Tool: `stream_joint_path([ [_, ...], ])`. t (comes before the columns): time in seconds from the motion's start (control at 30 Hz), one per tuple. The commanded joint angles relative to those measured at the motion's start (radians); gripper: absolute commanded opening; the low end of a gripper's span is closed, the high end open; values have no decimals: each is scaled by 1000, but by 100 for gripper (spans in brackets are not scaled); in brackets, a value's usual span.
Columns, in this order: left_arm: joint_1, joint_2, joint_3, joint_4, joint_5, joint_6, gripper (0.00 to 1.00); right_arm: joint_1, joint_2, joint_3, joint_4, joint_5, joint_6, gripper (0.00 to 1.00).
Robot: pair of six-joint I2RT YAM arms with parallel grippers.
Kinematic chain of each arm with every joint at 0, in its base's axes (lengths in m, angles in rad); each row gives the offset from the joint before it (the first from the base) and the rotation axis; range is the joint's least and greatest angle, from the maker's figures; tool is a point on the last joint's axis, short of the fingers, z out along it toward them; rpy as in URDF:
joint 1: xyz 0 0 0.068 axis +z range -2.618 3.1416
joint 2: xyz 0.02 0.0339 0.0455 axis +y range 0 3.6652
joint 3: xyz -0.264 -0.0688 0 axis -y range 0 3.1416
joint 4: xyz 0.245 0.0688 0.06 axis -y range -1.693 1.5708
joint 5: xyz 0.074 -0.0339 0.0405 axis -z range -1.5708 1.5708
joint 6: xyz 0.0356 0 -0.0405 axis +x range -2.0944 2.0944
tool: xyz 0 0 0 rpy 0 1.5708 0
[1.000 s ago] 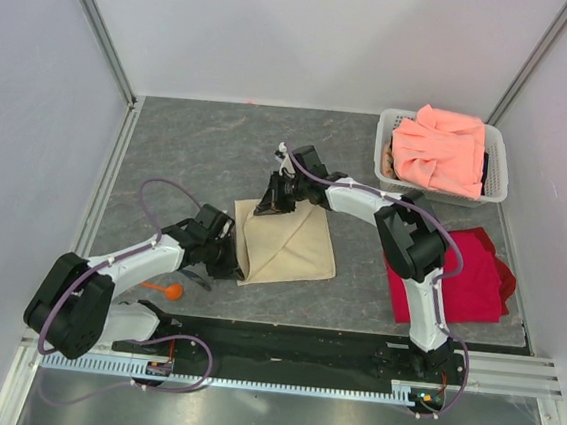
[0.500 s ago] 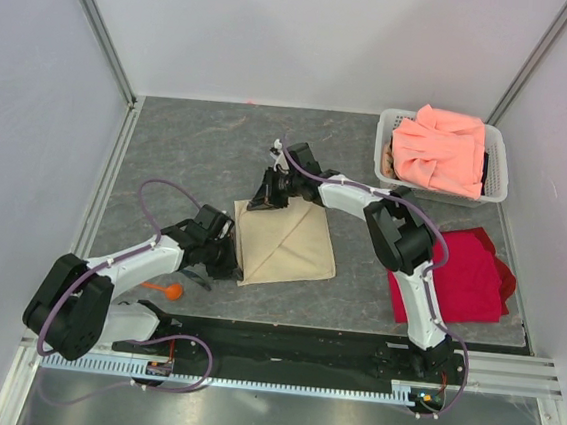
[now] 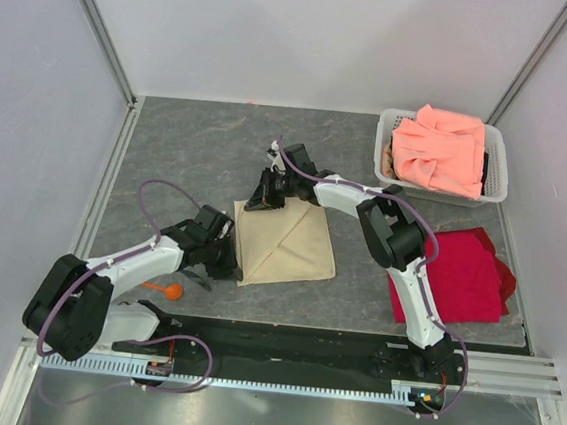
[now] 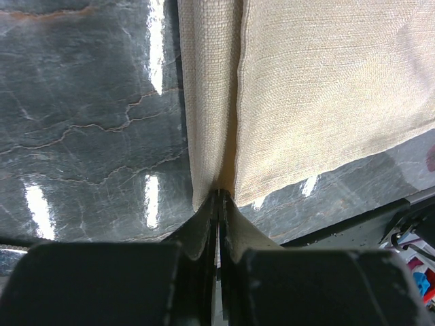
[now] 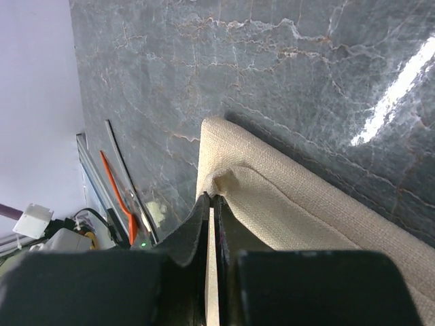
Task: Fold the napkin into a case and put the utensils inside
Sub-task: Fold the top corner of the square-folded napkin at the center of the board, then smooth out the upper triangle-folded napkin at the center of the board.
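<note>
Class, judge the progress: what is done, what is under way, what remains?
Done: the napkin lies flat with one diagonal fold laid over. Under way: the left jaws are shut on its near-left corner, the right jaws on its far-left corner. Remaining: more folds; the orange spoon lies outside, beside the left arm.

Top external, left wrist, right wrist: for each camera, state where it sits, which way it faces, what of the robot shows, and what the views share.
Top external: above and behind the bases, looking down at the table; both arms show, left gripper and right gripper on the napkin.
Left wrist: on the left arm, looking along its shut fingers at the napkin's pinched near corner.
Right wrist: on the right arm, looking along its shut fingers at the pinched far corner.
Shared: napkin and table.
</note>
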Motion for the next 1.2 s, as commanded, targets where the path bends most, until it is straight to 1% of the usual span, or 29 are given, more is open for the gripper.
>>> stream_joint_path([
  [0.0, 0, -59, -7, -10, -48, -38, 8, 5, 19, 62, 30, -21, 14, 12],
  [0.03, 2, -94, 5, -25, -63, -44, 10, 5, 21, 66, 30, -24, 15, 19],
  [0.07, 2, -111, 19, -44, -80, -45, 11, 5, 21, 72, 30, -27, 15, 22],
  [0.1, 2, -127, 35, -97, -114, -53, 13, 4, 21, 83, 27, -39, 13, 29],
  [0.13, 2, -149, 69, -119, -126, -58, 16, -1, 16, 89, 18, -44, 10, 33],
  [0.17, 2, -163, 87, -142, -131, -61, 18, -4, -1, 92, 13, -49, 8, 35],
  [0.2, 2, -173, 103, -163, -129, -62, 20, -7, -15, 92, 10, -55, 7, 41],
  [0.27, 2, -200, 144, -179, -122, -62, 22, -22, -70, 79, -6, -56, -8, 48],
  [0.3, 3, -205, 157, -185, -125, -62, 23, -28, -90, 68, -9, -53, -16, 57],
  [0.4, 6, -202, 198, -197, -126, -33, 23, -61, -180, -1, -25, -55, -41, 64],
  [0.43, 6, -191, 213, -182, -116, -21, 23, -82, -203, -26, -27, -52, -47, 63],
  [0.47, 6, -177, 220, -162, -71, -7, 22, -96, -247, -80, -29, -47, -51, 63],
  [0.5, 6, -129, 224, -147, -42, 11, 19, -110, -271, -108, -32, -39, -71, 63],
  [0.57, 5, -73, 236, -101, 30, 14, 15, -150, -324, -186, -41, -10, -99, 60],
  [0.6, 5, -34, 226, -77, 48, 14, 14, -162, -334, -205, -42, -3, -122, 54],
  [0.67, 3, 0, 212, -15, 70, 13, 13, -196, -337, -240, -44, -38, -142, 45],
  [0.7, 5, 31, 201, -1, 70, 13, 12, -203, -334, -250, -41, -56, -154, 37],
  [0.8, 5, 66, 181, 25, 73, 19, 11, -242, -317, -273, -22, -69, -159, 26],
  [0.97, 5, 79, 111, 51, 41, 16, 10, -288, -248, -279, 8, -82, -168, 20],
  [1.17, 3, 74, 3, 94, 20, 4, 10, -328, -167, -293, 65, -93, -180, 20],
])
